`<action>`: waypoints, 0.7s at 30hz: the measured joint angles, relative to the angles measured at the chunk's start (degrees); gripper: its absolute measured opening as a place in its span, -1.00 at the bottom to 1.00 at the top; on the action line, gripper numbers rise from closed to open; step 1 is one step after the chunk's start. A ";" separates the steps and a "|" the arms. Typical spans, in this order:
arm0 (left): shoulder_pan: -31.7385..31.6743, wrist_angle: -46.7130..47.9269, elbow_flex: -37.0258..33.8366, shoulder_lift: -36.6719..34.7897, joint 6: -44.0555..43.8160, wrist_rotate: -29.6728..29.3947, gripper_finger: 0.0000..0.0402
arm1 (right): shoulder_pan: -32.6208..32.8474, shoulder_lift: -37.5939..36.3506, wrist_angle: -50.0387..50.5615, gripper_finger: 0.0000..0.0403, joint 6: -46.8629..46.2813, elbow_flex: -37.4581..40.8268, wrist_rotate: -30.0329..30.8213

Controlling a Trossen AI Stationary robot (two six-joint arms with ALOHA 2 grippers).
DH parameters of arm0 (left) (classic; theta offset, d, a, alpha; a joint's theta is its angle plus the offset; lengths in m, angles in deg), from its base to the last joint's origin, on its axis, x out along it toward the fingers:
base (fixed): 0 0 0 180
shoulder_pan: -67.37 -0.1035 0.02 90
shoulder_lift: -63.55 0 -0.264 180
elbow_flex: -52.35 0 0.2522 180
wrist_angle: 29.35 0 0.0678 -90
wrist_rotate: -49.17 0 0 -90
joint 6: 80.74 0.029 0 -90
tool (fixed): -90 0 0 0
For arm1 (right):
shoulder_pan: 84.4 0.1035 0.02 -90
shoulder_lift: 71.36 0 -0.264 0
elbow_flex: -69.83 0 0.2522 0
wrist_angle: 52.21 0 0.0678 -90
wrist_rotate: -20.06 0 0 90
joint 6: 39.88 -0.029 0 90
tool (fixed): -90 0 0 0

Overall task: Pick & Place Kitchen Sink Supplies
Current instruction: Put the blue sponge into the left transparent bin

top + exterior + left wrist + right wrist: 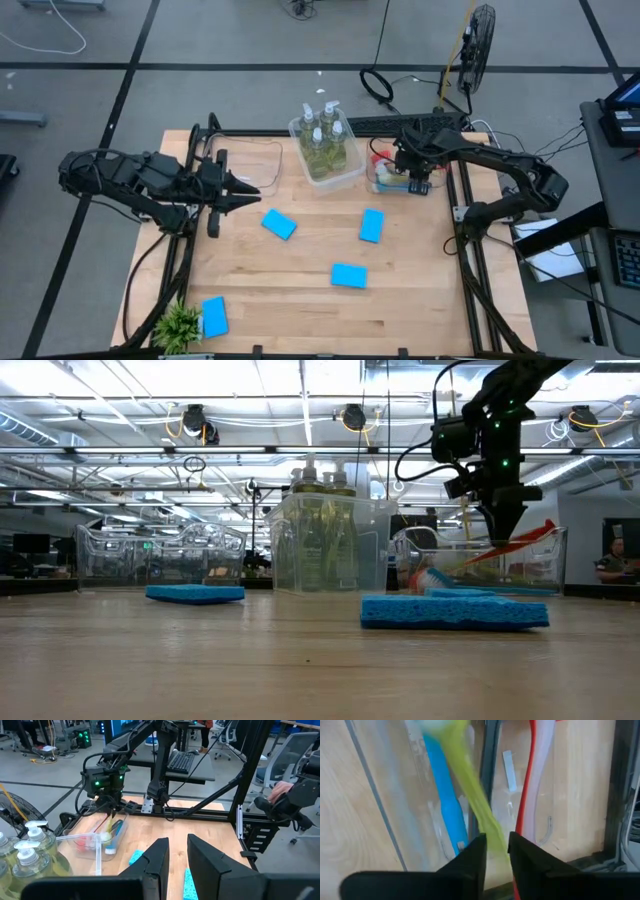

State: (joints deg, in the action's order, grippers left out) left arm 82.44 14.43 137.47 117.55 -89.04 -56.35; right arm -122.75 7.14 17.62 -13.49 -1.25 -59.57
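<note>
Wood table (300, 300) centre open | right gripper (421, 187) over edge bin (392, 180)

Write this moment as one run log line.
right end effector: above brush bin, yellow-green brush between fingers | left end effector: waiting | sponges: four on table

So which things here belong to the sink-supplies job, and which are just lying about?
Job:
- four soap pump bottles in the middle bin
- four blue sponges on the table, e.g.
- brushes in the right bin: yellow-green brush between the right hand fingers, blue brush, red brush

Lying about:
- potted plant
- empty left bin
</note>
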 joint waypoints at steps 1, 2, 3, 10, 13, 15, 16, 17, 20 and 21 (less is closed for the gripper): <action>0.00 0.00 0.00 0.00 0.00 -0.01 -0.64 | 0.00 -0.02 0.00 -0.63 0.00 0.00 0.02; 0.00 0.02 0.00 0.00 0.00 0.01 -0.64 | 0.00 -0.04 -0.02 -0.59 -0.06 0.00 0.09; 0.00 0.07 0.00 0.00 0.00 0.01 -0.64 | 0.00 -0.02 0.00 -0.56 -0.08 0.00 0.12; 0.00 0.38 0.00 0.00 -0.14 0.67 -0.64 | 0.52 -2.34 -0.52 -0.40 -4.61 -0.12 0.40; 0.02 1.12 0.00 0.00 -0.17 0.90 -0.64 | 1.82 -5.53 -0.31 -0.43 -7.79 -1.04 -0.40; 0.02 1.70 0.00 0.00 -0.35 0.91 -0.64 | 3.13 -8.30 -0.64 -0.46 -9.35 -2.12 -2.67; 0.02 2.01 0.00 0.00 -0.51 0.93 -0.64 | 3.81 -9.78 -0.64 -0.47 -10.39 -2.61 -4.50; 0.02 2.07 0.00 0.00 -0.72 0.99 -0.64 | 4.55 -11.20 -0.51 -0.48 -11.84 -3.09 -6.80; 0.02 2.05 0.00 0.00 -0.60 2.84 -0.64 | 6.84 -15.51 -1.77 -0.51 -18.78 -4.61 -15.95; 0.02 2.05 0.00 0.00 -0.55 3.52 -0.64 | 7.53 -16.93 -2.63 -0.51 -21.86 -4.74 -19.28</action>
State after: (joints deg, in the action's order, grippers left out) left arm 82.46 16.48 137.47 117.55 -89.58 -52.83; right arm -115.22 -9.79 14.99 -35.35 -6.00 -78.85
